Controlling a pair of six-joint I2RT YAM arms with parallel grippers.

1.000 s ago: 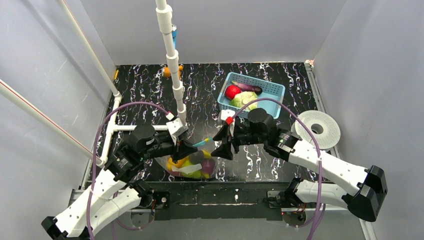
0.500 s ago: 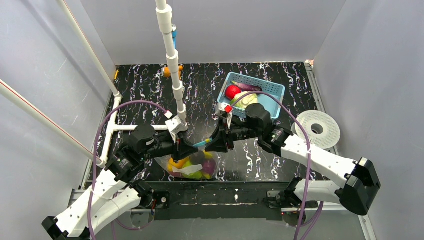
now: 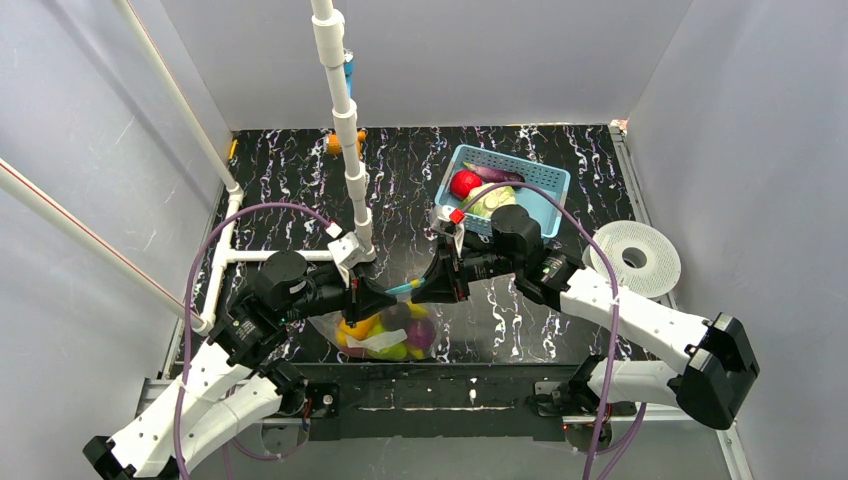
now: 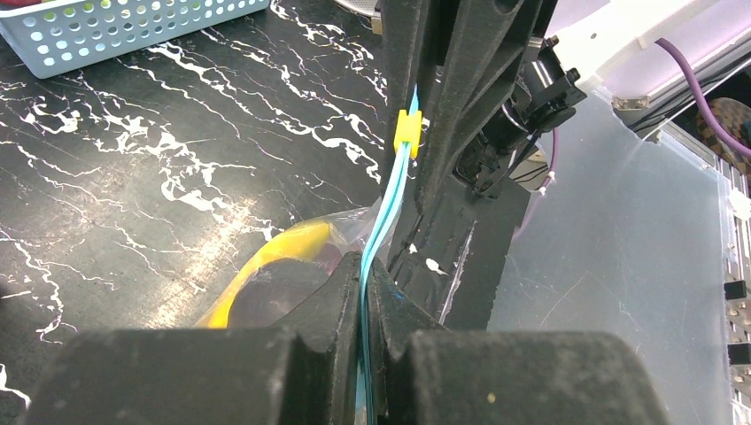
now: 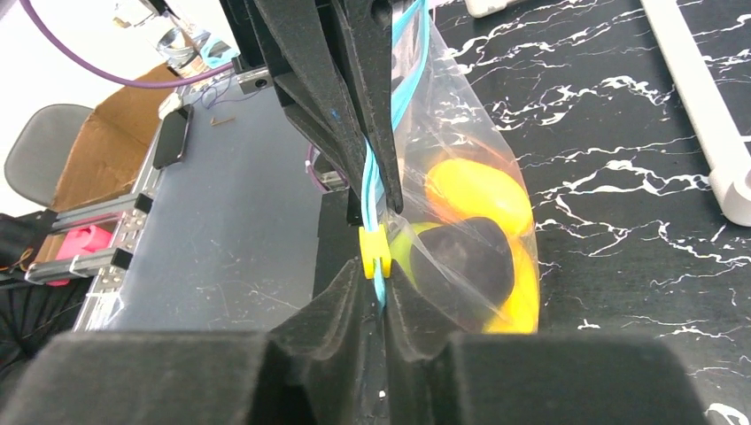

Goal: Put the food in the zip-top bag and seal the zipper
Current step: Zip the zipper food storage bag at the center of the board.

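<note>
The white label (image 3: 380,341) on the zip-top bag (image 3: 385,320) carries no writing you can read in any view. The zipper (image 4: 387,208), a thin teal-blue strip, is held above the black marbled surface (image 3: 290,170) with its long axis running left to right between the two arms. A small yellow slider (image 5: 374,251) sits on it just beside the right fingers (image 5: 347,297). The left fingers (image 4: 329,310) are clenched on the zipper toward its left end, and the right fingers are still closing around it toward its right end. The bag, of crinkly clear plastic, hangs below the strip at the near middle of the surface. The food (image 5: 478,189) inside it shows as glossy rounded yellow, dark purple and green pieces. At the far right stands a light-blue lattice basket (image 3: 545,180) holding red, green and purple pieces (image 3: 464,184). A white perforated disc (image 3: 655,270) lies near and to the right of it.
</note>
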